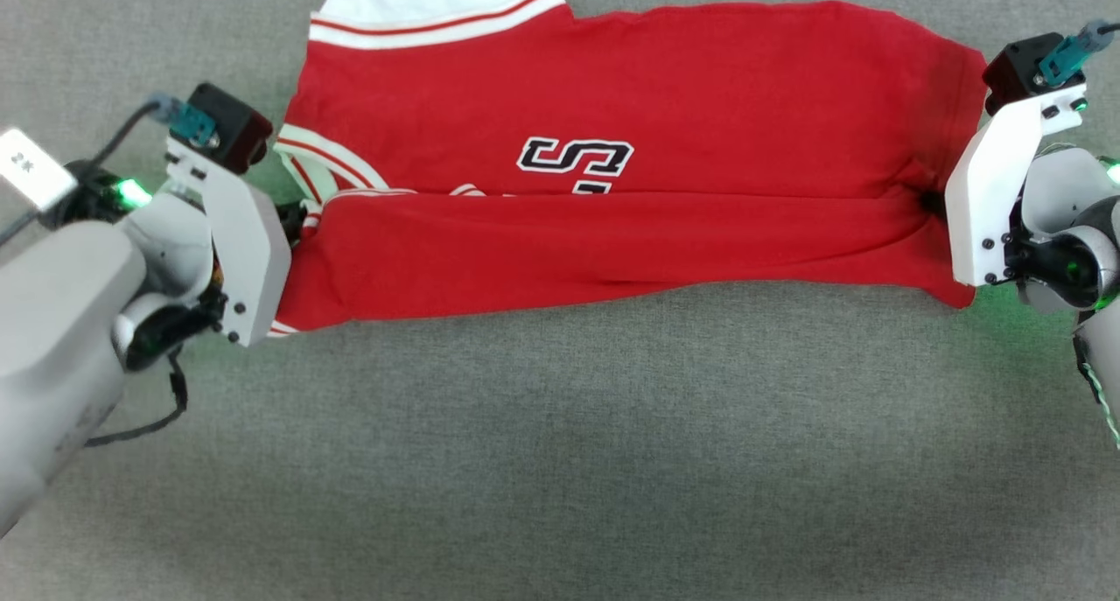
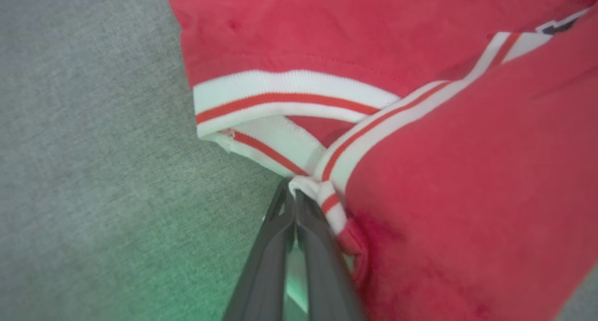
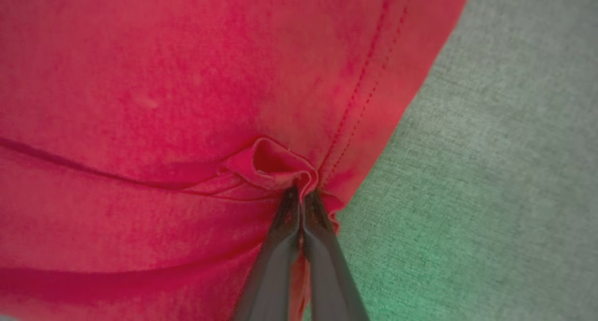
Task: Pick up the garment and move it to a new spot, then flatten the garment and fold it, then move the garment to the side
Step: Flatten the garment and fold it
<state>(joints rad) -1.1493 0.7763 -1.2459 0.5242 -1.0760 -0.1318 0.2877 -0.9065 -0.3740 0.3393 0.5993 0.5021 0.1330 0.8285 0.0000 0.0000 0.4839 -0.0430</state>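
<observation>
garment half-folded, grey cloth surface all around

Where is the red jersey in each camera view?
Head view: the garment lies across the upper middle.
Left wrist view: upper right, striped trim pinched by the left fingers.
Right wrist view: left side, hem fold pinched by the right fingers.
Shared landmark: the grey cloth surface beneath.
</observation>
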